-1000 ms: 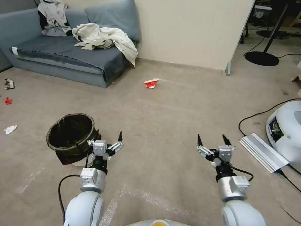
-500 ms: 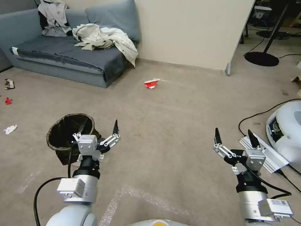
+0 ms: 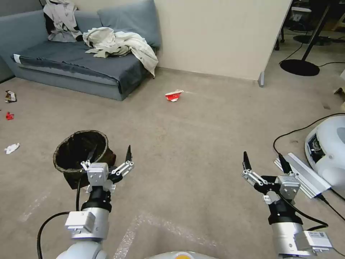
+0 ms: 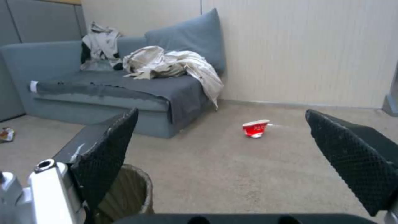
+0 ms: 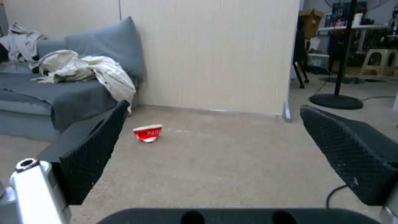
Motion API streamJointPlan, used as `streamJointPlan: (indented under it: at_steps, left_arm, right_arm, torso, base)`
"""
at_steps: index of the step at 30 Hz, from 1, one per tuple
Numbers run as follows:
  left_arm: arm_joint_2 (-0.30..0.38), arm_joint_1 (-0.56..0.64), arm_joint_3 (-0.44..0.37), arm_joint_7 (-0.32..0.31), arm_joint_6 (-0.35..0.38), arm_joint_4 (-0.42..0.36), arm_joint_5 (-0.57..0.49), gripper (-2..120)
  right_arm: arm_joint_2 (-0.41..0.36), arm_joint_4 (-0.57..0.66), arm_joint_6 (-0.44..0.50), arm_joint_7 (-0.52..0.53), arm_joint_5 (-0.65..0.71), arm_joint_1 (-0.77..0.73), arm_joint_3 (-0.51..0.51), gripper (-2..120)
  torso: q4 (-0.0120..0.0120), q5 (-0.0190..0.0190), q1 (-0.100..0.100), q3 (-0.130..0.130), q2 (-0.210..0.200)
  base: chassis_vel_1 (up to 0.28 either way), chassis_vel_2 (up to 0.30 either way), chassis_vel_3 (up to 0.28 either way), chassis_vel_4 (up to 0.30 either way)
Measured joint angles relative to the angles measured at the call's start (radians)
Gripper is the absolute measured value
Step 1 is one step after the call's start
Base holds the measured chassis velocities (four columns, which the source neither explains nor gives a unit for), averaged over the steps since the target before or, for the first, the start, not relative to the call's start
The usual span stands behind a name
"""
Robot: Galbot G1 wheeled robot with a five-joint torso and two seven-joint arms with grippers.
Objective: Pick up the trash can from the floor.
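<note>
Two grippers were up in front of the robot, both spread wide with nothing between the fingers. Starting at the left: a few scraps of litter (image 3: pixel 12 148) lay on the floor (image 3: pixel 201 136) near the edge of the head view, well apart from everything else. Next came the trash can (image 3: pixel 79 151), sitting on the carpet, its dark bag folded over the rim. The left gripper (image 3: pixel 109 157) hung right at the can's near-right side, one finger over the rim and the other out past it over bare carpet. That inner finger wasn't touching the bag but was clear above it. In the left wrist view the can's rim (image 4: pixel 135 189) sat under the finger (image 4: pixel 110 149) on that side.

Farther back, a grey sofa (image 3: pixel 82 61) with crumpled clothes on it, and a crushed red cup (image 3: pixel 174 95) lay alone on the carpet.

Over on the right, the right gripper (image 3: pixel 263 162) was gaping too, hovering above bare floor, near a silver ribbed bar (image 3: pixel 302 175) and a big white rounded machine (image 3: pixel 329 151).
</note>
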Motion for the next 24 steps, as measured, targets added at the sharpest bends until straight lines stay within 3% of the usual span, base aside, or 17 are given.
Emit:
streamJointPlan:
  at_steps: [24]
  left_arm:
    - [-0.010,0.010,0.006,-0.028,-0.026,0.010,-0.017,100]
  right_arm:
    - [-0.004,-0.004,-0.003,-0.008,0.007,0.020,-0.010,100]
  torso:
    - [0.0000,0.0000,0.000,0.000,0.000]
  base:
    - [0.000,0.000,0.000,0.000]
